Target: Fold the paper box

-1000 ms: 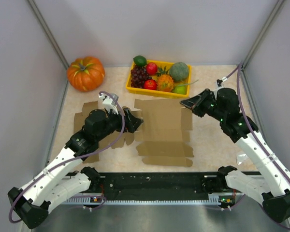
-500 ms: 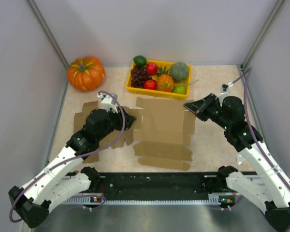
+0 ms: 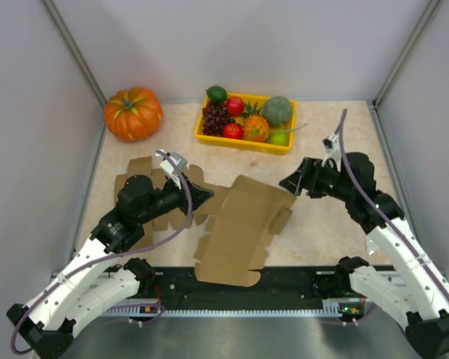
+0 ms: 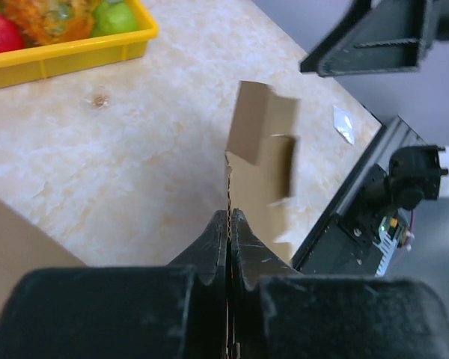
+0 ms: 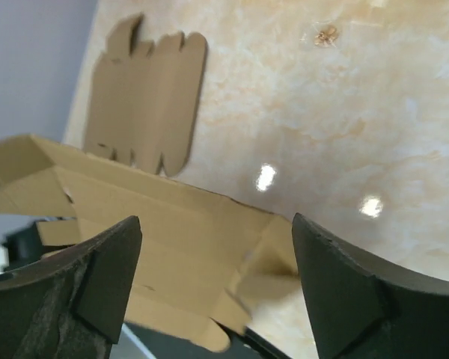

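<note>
1. Paper box [image 3: 239, 224], an unfolded cardboard blank: lifted over the table [image 3: 329, 224] and tilted, left edge caught edge-on in the left gripper [image 3: 200, 196], far right corner just ahead of the right gripper [image 3: 290, 184].
2. Left gripper: pressed together on that edge, board sandwiched between the pads [image 4: 209, 247]. Probably the only hold on the blank, so needs a firm pinch.
3. Right gripper: spread wide, nothing caught between the fingers [image 5: 97, 284], blank hanging just beyond them.
4. Best approach, as a judgement: slide the spread fingers over a flap close to a crease, close there, then fold against the left pinch. Go slowly, since thin board twists or tears easily.
5. Beneath the left arm, a second flat blank [image 3: 135, 179]. Well beyond both grippers, a pumpkin [image 3: 133, 113] and a fruit tray [image 3: 239, 140]. Steer the swing away from them.
</note>
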You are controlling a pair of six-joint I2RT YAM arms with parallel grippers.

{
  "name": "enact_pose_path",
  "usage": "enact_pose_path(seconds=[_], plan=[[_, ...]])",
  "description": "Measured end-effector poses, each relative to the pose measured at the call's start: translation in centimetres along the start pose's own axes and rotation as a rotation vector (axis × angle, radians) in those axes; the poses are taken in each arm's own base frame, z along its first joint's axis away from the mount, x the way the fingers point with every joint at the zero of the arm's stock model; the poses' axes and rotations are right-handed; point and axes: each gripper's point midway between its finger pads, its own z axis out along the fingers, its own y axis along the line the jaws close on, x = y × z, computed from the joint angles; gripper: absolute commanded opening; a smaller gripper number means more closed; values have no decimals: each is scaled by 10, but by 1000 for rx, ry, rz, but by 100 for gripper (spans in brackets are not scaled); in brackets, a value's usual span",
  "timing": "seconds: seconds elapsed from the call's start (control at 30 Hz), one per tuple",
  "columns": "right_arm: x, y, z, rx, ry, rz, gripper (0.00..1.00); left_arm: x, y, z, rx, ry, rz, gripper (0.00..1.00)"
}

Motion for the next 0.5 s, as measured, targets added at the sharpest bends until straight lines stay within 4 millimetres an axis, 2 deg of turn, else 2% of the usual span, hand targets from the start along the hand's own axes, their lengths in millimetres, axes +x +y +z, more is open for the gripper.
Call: enact_pose_path(seconds=[0.13, 0.27, 0.37, 0.43, 0.5], plan=[[-12, 7, 5, -15, 97, -225, 88, 5, -14, -2, 93, 31, 64, 0], [-22, 45, 13, -229, 178, -389, 84, 0, -29, -5, 176, 41, 117, 0], [-13, 65, 18, -410, 222, -454, 82, -6, -38, -8, 224, 33, 152, 0], [-4, 72, 19, -518, 232, -491, 75, -9, -43, -10, 248, 28, 169, 0], [7, 75, 17, -600, 243, -512, 75, -11, -46, -12, 261, 25, 177, 0]])
